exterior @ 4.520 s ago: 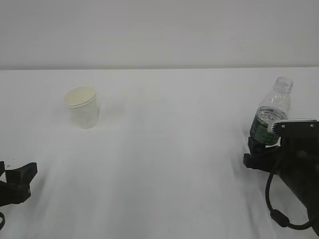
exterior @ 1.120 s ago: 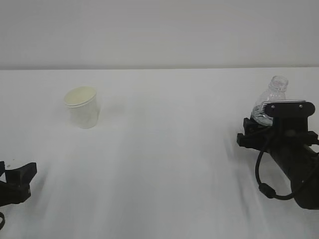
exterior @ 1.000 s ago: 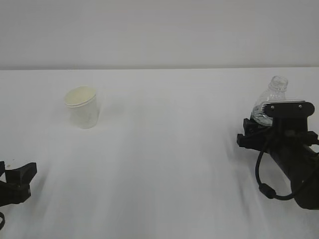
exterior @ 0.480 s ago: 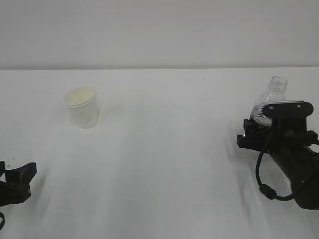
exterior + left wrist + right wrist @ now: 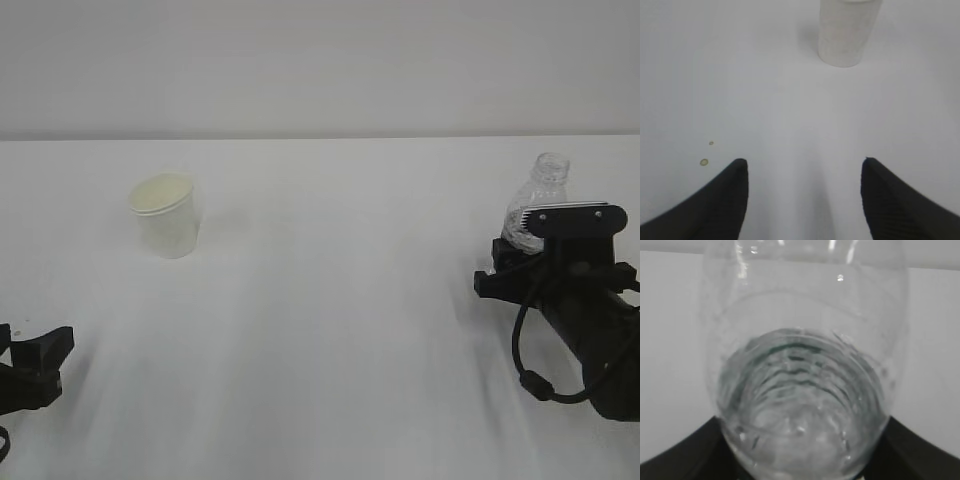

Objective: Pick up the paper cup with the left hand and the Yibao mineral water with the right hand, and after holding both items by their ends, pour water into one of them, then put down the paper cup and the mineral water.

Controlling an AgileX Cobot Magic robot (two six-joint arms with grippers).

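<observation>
Early stage: right gripper (image 5: 520,262) sits around the water bottle (image 5: 532,205) at frame right; it's clamped. Left gripper (image 5: 802,197) spread wide, empty; paper cup (image 5: 165,215) upper left untouched. Lift, pour, put-down remain.

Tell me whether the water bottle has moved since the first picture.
Yes. The water bottle has shifted slightly left.

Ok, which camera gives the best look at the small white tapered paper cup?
The exterior view: the small white tapered paper cup shows whole, upright on the table, rim included. The left wrist view catches only its lower body at the top edge. The right wrist view doesn't show it.
</observation>
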